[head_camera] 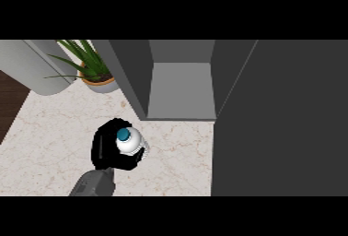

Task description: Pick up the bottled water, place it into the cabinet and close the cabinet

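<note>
Rising from the lower edge of the head view, 1 grey forearm (94, 184) ends in the left hand (108, 145), black, with its fingers curled round the bottle (129, 140). The bottle is seen from above: a white body with a teal cap (124, 134) facing up. No label or writing can be read on it. Hand and bottle are over the marble counter (48, 152), pale with faint brown veins, just in front of the cabinet (180, 87). The right hand does not show.

Beyond the bottle the cabinet stands open, its grey shelf floor bare and lit, with dark walls on each side. Its door (279, 120) is swung out and fills the right of the view as a dark slab. At the far left a potted plant (92, 69) with long green leaves sits beside a pale grey cylinder (37, 64), both near the counter's back edge. A strip of dark wood floor (10, 99) shows left of the counter.
</note>
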`<state>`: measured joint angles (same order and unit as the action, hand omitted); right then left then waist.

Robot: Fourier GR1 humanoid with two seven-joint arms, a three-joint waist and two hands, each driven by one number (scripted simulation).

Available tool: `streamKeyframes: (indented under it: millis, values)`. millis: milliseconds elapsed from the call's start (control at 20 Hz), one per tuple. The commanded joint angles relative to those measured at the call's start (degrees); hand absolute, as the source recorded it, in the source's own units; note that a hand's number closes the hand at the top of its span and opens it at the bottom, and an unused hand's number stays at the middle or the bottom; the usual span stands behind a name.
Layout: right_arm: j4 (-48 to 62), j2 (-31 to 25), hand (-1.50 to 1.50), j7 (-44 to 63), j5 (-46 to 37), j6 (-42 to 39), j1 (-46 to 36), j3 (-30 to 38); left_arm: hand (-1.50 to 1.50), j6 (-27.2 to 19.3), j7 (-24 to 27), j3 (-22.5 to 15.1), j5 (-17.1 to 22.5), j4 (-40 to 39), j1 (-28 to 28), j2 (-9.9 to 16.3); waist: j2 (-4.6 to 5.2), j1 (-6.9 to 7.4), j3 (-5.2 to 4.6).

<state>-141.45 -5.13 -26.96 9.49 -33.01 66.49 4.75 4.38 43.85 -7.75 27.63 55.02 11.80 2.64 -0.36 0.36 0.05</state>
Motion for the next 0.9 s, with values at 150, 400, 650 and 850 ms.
streamKeyframes:
  millis: [150,400,650,850]
  values:
    - [-3.8,0.2,-1.5,2.1,3.4,0.4,-1.6,0.9,1.5,-11.6,-11.6,-10.1,-1.1,20.7,-1.9,-2.6,-0.08,-0.12,0.02]
    - [-3.8,0.3,-1.5,6.2,4.4,2.1,-5.9,-1.1,1.5,-20.9,-20.4,-16.1,-3.5,29.8,1.6,-2.6,0.31,-0.01,-0.01]
    - [-4.6,1.1,-1.5,5.5,3.7,0.2,-3.6,-1.0,1.5,-31.5,-26.0,-21.6,-3.7,33.4,5.7,-2.6,0.27,-1.0,-0.05]
    - [-3.6,-1.7,-1.5,6.1,8.7,0.4,-6.3,4.0,1.5,-41.3,-34.9,-25.6,-7.5,38.0,10.9,-2.6,0.2,-0.56,0.01]
